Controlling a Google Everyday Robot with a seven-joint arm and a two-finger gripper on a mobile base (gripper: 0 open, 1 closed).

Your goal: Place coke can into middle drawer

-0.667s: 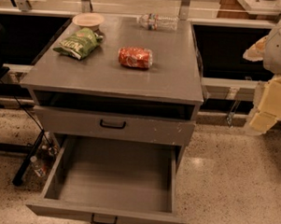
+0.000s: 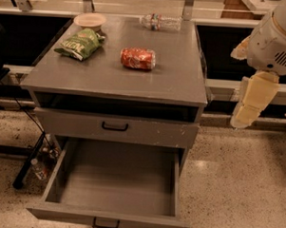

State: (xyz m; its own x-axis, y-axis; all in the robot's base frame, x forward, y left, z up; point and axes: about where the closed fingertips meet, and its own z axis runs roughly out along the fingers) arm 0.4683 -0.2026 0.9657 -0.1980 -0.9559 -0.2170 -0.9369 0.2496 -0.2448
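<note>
The coke can lies on its side on the grey cabinet top, near the middle. The middle drawer is pulled out low at the front; its flat floor is bare, and its black handle sits at the bottom edge. My gripper hangs off the white arm to the right of the cabinet, beyond its edge, and holds nothing. It is well right of the can and above floor level.
A green chip bag, a shallow bowl and a clear water bottle lie on the cabinet top behind or left of the can. A closed drawer front with white scuffs sits above the open drawer. Cables and black stand legs lie at the left.
My arm and gripper have shifted a little to the left, towards the cabinet's right edge. The can and the drawer have not moved.
</note>
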